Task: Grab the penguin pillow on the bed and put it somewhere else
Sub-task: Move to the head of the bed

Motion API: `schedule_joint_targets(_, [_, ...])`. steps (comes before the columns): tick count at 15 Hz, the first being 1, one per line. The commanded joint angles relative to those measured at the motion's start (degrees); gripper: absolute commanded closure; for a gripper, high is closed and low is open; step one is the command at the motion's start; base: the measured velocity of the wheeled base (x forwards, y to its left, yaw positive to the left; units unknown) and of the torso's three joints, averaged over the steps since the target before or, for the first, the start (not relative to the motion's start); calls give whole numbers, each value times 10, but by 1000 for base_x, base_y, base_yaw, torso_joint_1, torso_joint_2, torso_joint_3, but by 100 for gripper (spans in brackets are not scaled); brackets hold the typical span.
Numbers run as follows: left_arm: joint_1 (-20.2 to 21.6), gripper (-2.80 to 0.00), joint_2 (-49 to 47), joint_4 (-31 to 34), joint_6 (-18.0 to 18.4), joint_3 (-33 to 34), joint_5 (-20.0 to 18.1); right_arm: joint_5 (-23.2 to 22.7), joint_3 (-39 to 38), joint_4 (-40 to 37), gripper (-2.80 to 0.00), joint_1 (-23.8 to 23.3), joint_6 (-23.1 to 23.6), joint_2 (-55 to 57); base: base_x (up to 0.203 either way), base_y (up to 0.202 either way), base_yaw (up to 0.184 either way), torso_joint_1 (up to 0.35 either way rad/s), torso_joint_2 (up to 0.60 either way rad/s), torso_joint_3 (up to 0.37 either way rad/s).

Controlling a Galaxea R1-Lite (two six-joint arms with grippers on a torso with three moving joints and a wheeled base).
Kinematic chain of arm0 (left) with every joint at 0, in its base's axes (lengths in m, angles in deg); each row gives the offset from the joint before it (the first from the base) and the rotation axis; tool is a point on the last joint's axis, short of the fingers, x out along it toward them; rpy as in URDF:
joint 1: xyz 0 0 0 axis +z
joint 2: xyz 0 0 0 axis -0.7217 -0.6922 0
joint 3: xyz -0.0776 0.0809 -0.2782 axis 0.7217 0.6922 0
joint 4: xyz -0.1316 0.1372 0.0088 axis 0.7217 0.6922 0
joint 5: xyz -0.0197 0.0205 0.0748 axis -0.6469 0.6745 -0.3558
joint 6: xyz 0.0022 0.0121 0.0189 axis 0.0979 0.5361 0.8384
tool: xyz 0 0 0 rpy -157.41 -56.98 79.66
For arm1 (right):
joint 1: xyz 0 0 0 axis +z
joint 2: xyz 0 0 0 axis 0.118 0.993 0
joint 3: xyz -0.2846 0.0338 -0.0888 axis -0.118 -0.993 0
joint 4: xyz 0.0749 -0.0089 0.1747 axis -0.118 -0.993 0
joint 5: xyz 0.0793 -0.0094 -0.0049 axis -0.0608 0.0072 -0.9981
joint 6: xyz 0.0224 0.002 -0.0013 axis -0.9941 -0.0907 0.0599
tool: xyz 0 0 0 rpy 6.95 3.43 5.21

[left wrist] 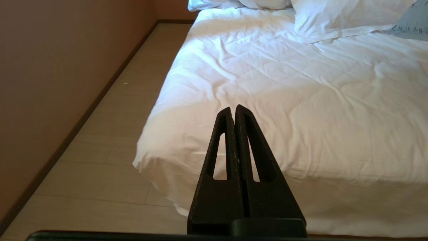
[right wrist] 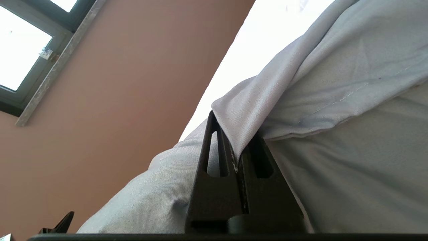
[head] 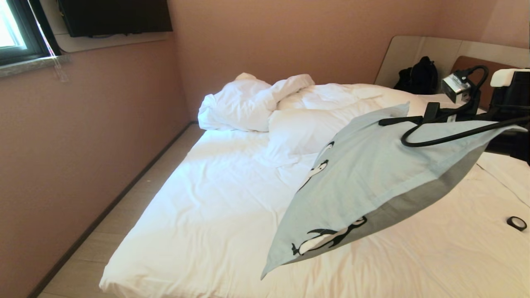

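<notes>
The penguin pillow (head: 372, 178), light blue with black-and-white penguins, hangs tilted in the air over the right half of the bed (head: 198, 215). My right gripper (head: 385, 122) reaches in from the right and is shut on the pillow's upper edge. In the right wrist view the pale fabric (right wrist: 334, 100) is pinched between the black fingers of that gripper (right wrist: 230, 134). My left gripper (left wrist: 233, 108) is shut and empty, held low before the bed's near corner (left wrist: 301, 100). A corner of the pillow (left wrist: 411, 23) with dark script shows there.
A crumpled white duvet (head: 248, 101) and a white pillow (head: 306, 128) lie at the far side. A black bag (head: 418, 76) sits by the headboard. A black tape roll (head: 516, 223) lies on the sheet at right. A narrow floor strip (head: 136, 194) runs along the left wall.
</notes>
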Motion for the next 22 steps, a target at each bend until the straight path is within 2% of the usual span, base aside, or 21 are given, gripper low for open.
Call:
schedule_joint_targets(1, [0, 0, 0, 0, 0, 1, 0, -7, 0, 2, 0, -3, -2, -3, 0, -197, 0, 5, 5, 0])
schedule_joint_targets(4, [0, 0, 0, 0, 0, 1, 0, -7, 3, 2, 0, -5, -15, -7, 0, -193, 1, 4, 1, -1])
schedule_joint_targets(19, [0, 0, 0, -1, -2, 1, 0, -10, -4, 0, 0, -6, -17, -29, 0, -194, 1, 3, 2, 4])
schedule_joint_targets(22, [0, 0, 0, -1, -2, 1, 0, -9, -12, 0, 0, 12, -19, -39, 0, -193, 0, 2, 2, 0])
